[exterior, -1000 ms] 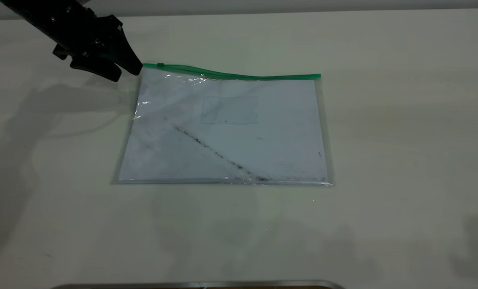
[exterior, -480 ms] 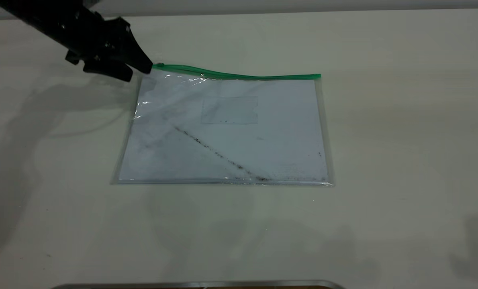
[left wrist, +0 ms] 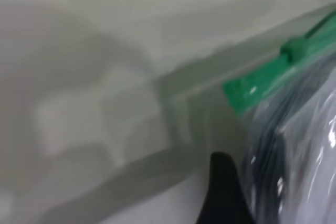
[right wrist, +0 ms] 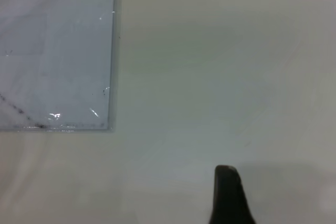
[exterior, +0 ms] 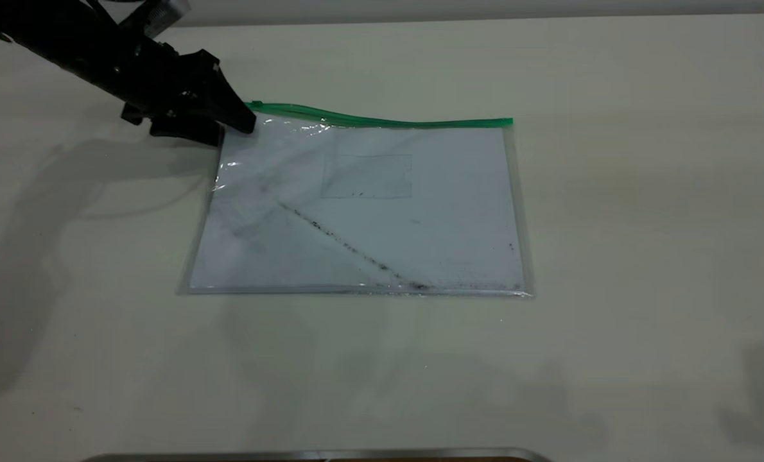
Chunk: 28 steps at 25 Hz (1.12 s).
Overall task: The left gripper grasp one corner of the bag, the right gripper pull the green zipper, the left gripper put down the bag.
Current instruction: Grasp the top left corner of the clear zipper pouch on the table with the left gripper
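Observation:
The bag (exterior: 369,212) lies flat on the table, white paper inside, with a dark diagonal smudge. The green zipper (exterior: 382,120) runs along its far edge, and its slider tab (exterior: 257,104) is near the left end. My left gripper (exterior: 231,131) is at the bag's far-left corner (left wrist: 176,95). It is open, one finger (left wrist: 223,182) over the bag's corner and the other at its left edge. The right wrist view shows the bag's right end (right wrist: 58,56). My right gripper (right wrist: 227,195) is away from the bag over bare table and out of the exterior view.
The pale table (exterior: 613,256) stretches wide around the bag on all sides. A metal edge (exterior: 318,454) runs along the near side of the table.
My left gripper has moved right and down, from just left of the green strip's end onto the bag's far-left corner. The bag has not shifted.

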Tool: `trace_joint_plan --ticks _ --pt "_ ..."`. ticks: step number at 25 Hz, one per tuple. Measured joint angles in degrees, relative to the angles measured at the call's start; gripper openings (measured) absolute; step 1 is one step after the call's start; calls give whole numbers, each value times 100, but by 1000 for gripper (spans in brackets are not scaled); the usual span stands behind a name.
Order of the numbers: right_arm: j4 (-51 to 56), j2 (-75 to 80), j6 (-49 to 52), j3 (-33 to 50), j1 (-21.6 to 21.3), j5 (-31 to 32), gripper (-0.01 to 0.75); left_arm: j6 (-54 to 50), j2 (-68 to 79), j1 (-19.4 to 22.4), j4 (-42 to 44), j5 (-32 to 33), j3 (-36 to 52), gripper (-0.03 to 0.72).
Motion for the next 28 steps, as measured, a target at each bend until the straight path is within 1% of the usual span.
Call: trace_joint_plan --ticks 5,12,14,15,18,21,24,25,26,28 --pt "-3 0 0 0 0 5 535 339 132 0 -424 0 -2 590" --pt "-7 0 0 0 0 5 535 462 252 0 -515 219 -13 588" --pt "-7 0 0 0 0 5 535 578 264 0 -528 280 -13 573" --pt "-7 0 0 0 0 5 535 645 276 0 -563 286 -13 554" --pt "-7 0 0 0 0 5 535 846 287 0 -631 286 -13 457" --pt "-7 0 0 0 0 5 535 1084 293 0 -751 286 -13 302" --pt "-7 0 0 0 0 5 535 1582 293 0 -969 327 -13 117" --pt "-7 0 -30 0 0 5 535 1818 293 0 -1041 390 -19 75" --pt "-7 0 -104 0 0 0 535 2073 293 0 -1079 491 -53 55" --pt "-1 0 -296 -18 0 -12 535 2590 300 0 -1069 764 -161 53"
